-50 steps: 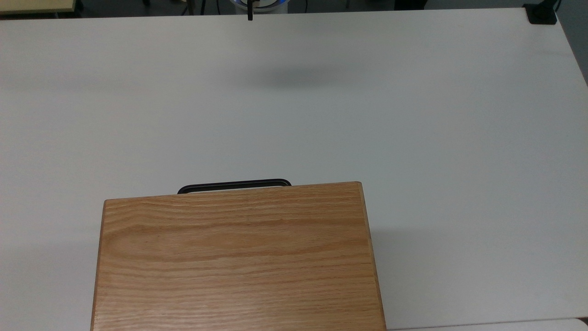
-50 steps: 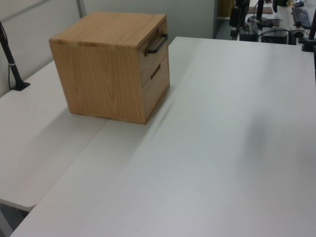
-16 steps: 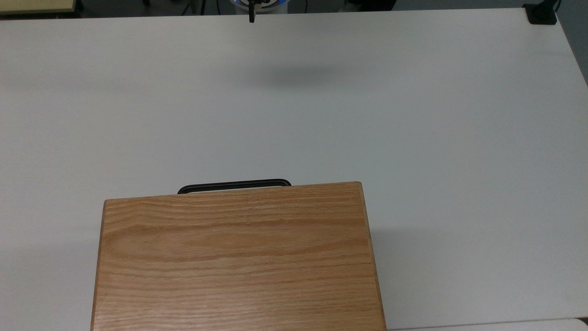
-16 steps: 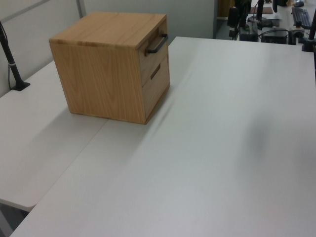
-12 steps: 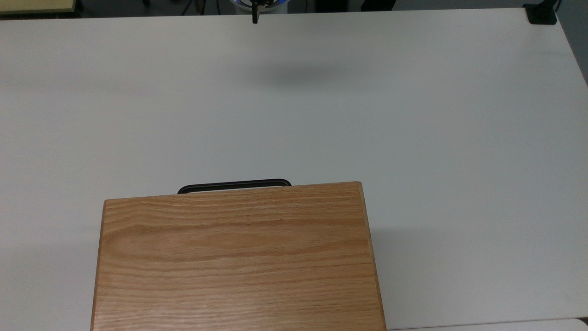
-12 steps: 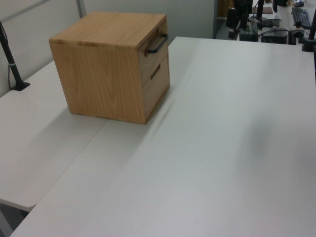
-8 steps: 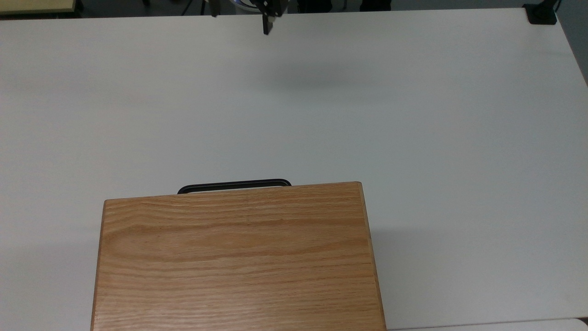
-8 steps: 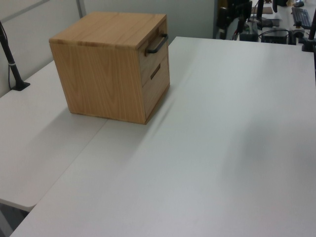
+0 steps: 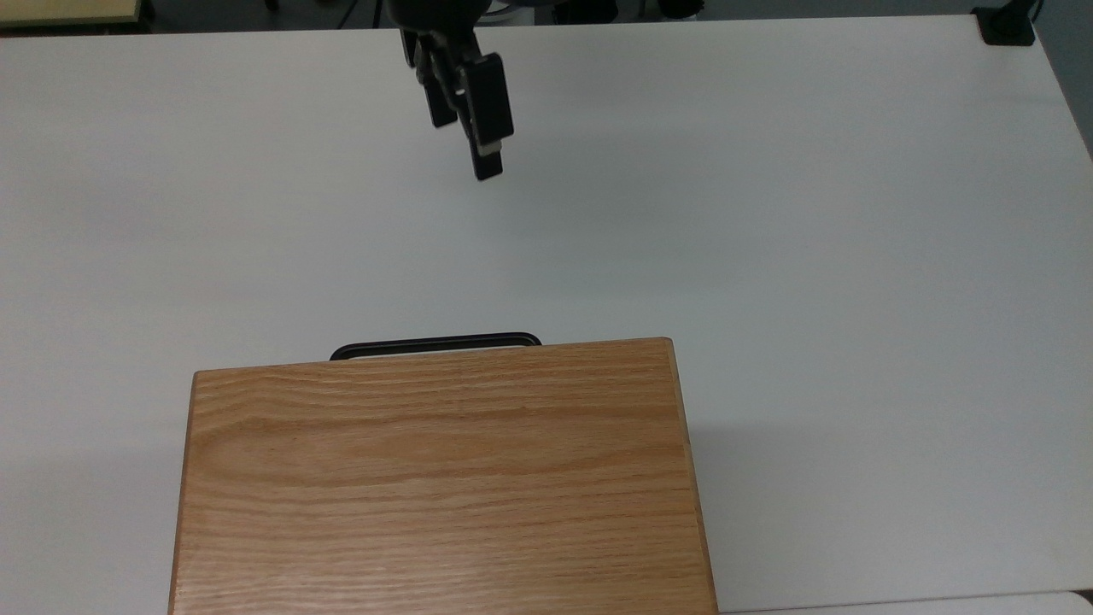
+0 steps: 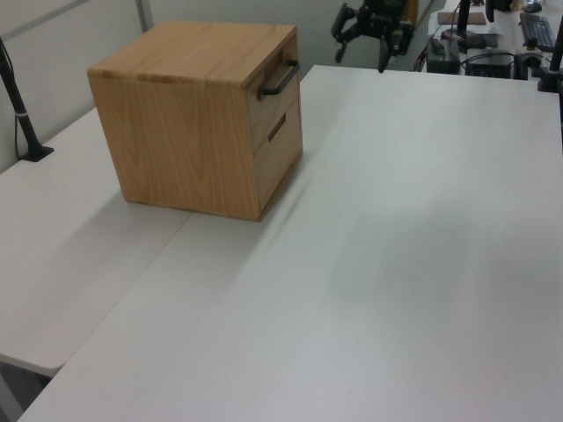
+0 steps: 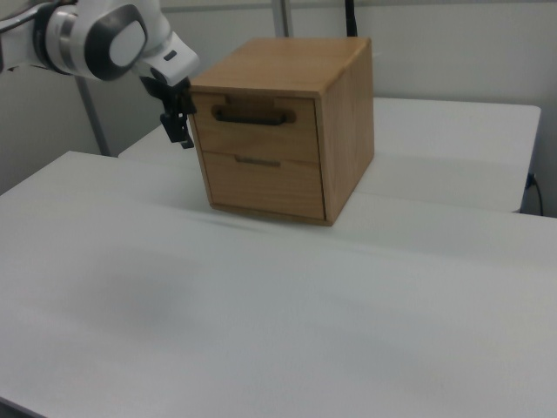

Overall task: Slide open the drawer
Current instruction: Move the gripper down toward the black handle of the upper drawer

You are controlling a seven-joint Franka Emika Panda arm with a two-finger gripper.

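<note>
The drawer (image 11: 254, 131) is the upper one of two in an oak cabinet (image 10: 198, 53) and sits flush, closed. Its long black loop handle (image 11: 251, 117) juts from the front (image 10: 280, 79). In the top view only the handle (image 9: 435, 343) pokes out past the cabinet top (image 9: 440, 478). My gripper (image 9: 468, 141) hangs above the table, well off the handle toward the top view's upper edge. Its fingers are spread, open, with nothing between them (image 10: 361, 44). In the right view it (image 11: 178, 126) is at handle height, just to the left of the cabinet.
The white table (image 9: 768, 213) stretches wide around the cabinet. A second white slab (image 10: 53, 264) adjoins it at the left view's left, with a black pole (image 10: 18, 105) on it. A black clamp (image 9: 1008, 26) sits at the top view's upper right corner. A lower drawer (image 11: 261, 183) sits beneath.
The arm has come in from the top view's upper edge and the gripper has moved down the frame towards the cabinet. The drawer and cabinet have not moved.
</note>
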